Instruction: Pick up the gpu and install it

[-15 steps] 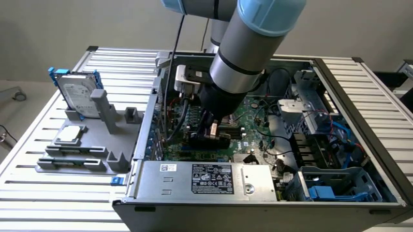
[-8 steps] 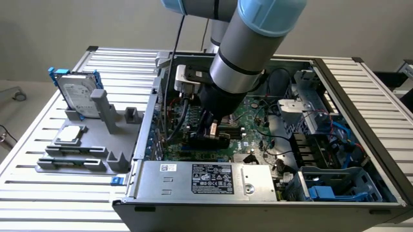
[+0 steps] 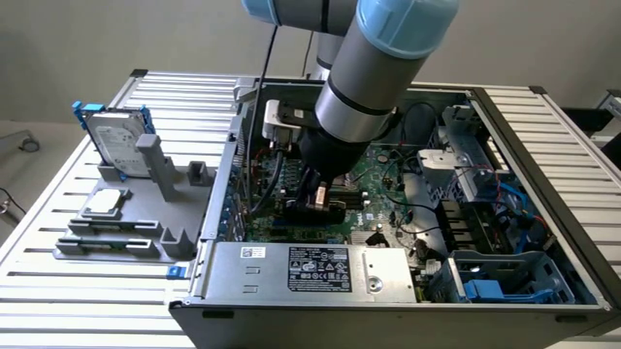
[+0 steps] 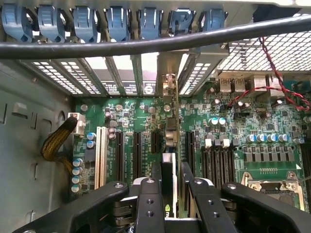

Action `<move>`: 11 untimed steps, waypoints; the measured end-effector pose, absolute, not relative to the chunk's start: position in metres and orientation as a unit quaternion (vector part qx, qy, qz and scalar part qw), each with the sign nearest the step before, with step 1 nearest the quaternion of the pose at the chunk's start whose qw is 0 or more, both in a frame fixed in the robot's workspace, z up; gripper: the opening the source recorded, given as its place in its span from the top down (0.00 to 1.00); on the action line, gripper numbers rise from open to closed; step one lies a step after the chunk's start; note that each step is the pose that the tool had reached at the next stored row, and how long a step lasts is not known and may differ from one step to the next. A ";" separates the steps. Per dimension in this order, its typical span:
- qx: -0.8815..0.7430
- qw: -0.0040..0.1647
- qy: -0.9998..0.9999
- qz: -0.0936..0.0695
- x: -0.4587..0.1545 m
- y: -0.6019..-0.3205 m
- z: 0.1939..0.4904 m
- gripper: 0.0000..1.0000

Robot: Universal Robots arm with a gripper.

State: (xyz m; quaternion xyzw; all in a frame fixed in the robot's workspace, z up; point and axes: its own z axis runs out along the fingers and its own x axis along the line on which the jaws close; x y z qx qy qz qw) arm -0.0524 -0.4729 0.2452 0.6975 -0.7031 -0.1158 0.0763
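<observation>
Seen edge-on in the wrist view, the gpu [image 4: 170,141] is a thin card standing upright between my two black fingers [image 4: 156,177]. My gripper [image 4: 171,167] is shut on it. The card's silver end bracket [image 4: 168,80] lines up with an opening in the case's rear slot row. Its lower edge is at the green motherboard [image 4: 218,126], over a black expansion slot; whether it is seated I cannot tell. In the exterior view the gripper [image 3: 318,207] is down inside the open computer case [image 3: 572,240], above the motherboard [image 3: 374,171], and the card shows below the arm.
A black cable [image 4: 146,44] crosses in front of the blue slot latches [image 4: 116,22]. A yellow wire bundle [image 4: 56,143] lies by the case wall. On the exterior view's left, a grey holder [image 3: 145,236] carries a hard drive [image 3: 116,145]. The power supply [image 3: 310,273] sits at the case rear.
</observation>
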 end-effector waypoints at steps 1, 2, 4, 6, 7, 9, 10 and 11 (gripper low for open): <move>0.697 0.076 -0.703 -0.116 -0.052 -0.473 0.244 0.74; 0.697 0.077 -0.703 -0.116 -0.052 -0.473 0.244 0.74; 0.697 0.077 -0.703 -0.115 -0.052 -0.472 0.244 0.74; 0.697 0.077 -0.703 -0.115 -0.052 -0.472 0.244 0.74; 0.697 0.077 -0.703 -0.115 -0.052 -0.472 0.244 0.74; 0.697 0.077 -0.703 -0.115 -0.052 -0.471 0.245 0.74; 0.698 0.075 -0.703 -0.116 -0.052 -0.471 0.245 0.74; 0.698 0.076 -0.703 -0.117 -0.052 -0.471 0.247 0.74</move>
